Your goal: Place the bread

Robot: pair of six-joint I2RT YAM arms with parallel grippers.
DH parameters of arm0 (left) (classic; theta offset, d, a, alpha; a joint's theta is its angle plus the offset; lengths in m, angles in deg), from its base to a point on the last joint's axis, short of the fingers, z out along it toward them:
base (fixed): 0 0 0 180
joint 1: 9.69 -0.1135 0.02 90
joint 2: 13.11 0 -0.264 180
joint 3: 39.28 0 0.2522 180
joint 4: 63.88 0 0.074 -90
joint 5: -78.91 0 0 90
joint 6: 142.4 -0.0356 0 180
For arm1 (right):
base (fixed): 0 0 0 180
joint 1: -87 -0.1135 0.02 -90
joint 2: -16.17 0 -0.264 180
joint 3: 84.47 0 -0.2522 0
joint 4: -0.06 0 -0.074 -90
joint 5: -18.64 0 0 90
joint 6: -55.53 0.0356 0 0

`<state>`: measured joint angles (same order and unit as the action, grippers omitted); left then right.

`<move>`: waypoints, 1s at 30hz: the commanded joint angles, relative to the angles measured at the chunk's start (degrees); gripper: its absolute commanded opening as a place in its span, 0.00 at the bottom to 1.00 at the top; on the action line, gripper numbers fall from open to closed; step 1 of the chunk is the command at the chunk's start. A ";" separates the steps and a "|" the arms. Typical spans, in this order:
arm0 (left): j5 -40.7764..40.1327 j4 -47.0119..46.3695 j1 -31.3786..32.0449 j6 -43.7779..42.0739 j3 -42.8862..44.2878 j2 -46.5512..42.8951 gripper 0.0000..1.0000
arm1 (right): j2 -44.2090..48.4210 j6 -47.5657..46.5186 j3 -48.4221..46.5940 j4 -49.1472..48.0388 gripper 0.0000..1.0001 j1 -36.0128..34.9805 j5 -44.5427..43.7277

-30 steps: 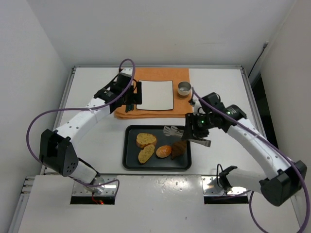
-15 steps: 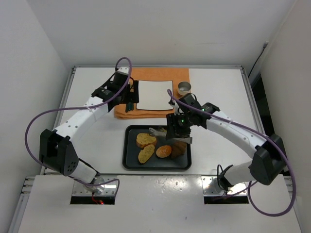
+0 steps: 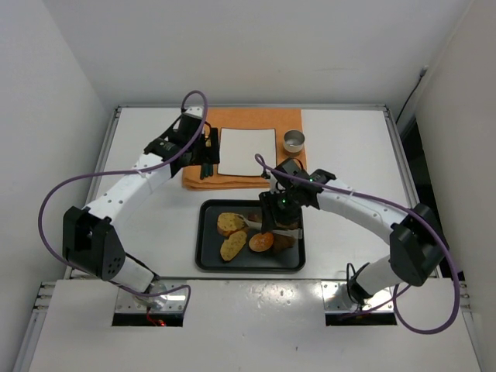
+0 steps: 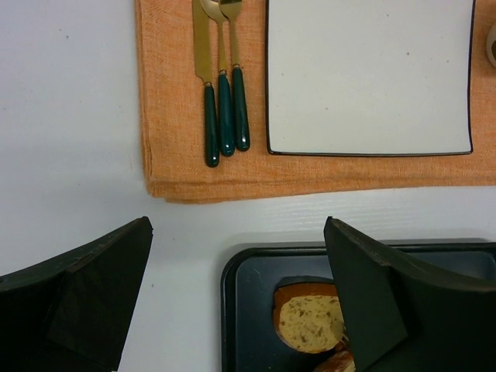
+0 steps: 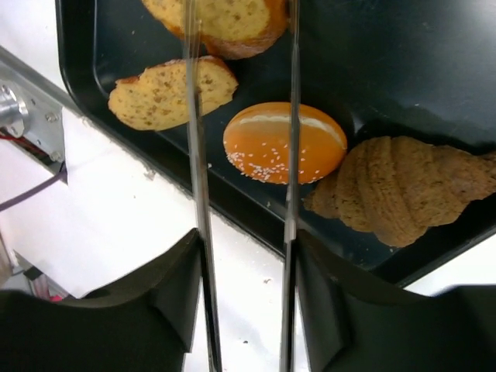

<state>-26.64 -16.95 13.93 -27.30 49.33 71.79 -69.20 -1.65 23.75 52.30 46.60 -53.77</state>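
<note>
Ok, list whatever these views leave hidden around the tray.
Tongs tips: cut off by the top edge in the right wrist view; too small in the top view.
Croissant: top view, partly under the right gripper.
Slice: left wrist view, partly behind the left gripper and past the bottom edge.
Cup: left wrist view, cut by the right edge.

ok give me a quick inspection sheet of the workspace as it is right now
surface: white table, no spills seen
job's things: black tray holds two bread slices, a sesame bun and a croissant; white plate on the orange placemat is bare
clutter: cutlery left of the plate, small metal cup by its far right corner
grippers: left gripper open, holding nothing; right gripper grips metal tongs, their arms reaching toward a bread slice
cables: purple cables loop off both arms
surroundings: white walls on three sides
</note>
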 commanded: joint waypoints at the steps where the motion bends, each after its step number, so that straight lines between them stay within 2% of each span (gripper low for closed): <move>1: 1.49 -0.38 -0.68 0.74 1.35 -1.14 0.99 | -0.33 -1.35 -0.86 -1.57 0.47 -0.99 2.19; 5: 0.88 -0.38 -0.68 0.74 1.35 -1.14 0.99 | -0.86 -2.58 -3.67 0.36 0.30 -0.99 0.97; 6: 0.87 -0.38 -0.68 0.13 1.35 -1.14 0.99 | -0.86 -3.11 -4.46 1.15 0.22 -0.99 -0.08; 9: 3.59 -0.38 -0.68 -0.67 2.40 -1.14 0.99 | -0.33 -3.11 -6.56 2.73 0.19 -0.99 -2.81; 14: 3.60 -0.38 -1.20 -0.67 2.41 -1.14 0.99 | 0.81 -3.64 -10.35 4.59 0.09 -0.47 -6.25; 20: 2.19 0.93 -3.66 2.22 2.93 -2.89 0.99 | 1.34 -3.12 -15.28 6.34 0.09 -0.47 -8.09; 22: 1.58 1.46 -5.94 3.72 2.93 -3.68 0.99 | 1.86 -3.11 -17.03 6.35 0.09 0.06 -9.93; 25: -2.19 1.46 -5.95 5.04 2.41 -6.50 0.99 | 1.87 -1.97 -19.14 7.49 0.09 0.06 -14.85; 30: -1.41 1.46 -7.27 5.04 1.35 -7.65 0.99 | 1.26 -0.47 -22.91 1.78 0.11 0.59 -21.80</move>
<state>-27.34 -15.42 7.13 -23.25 49.92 66.13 -69.00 -3.53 5.54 58.86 46.67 -69.77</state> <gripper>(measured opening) 0.989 0.228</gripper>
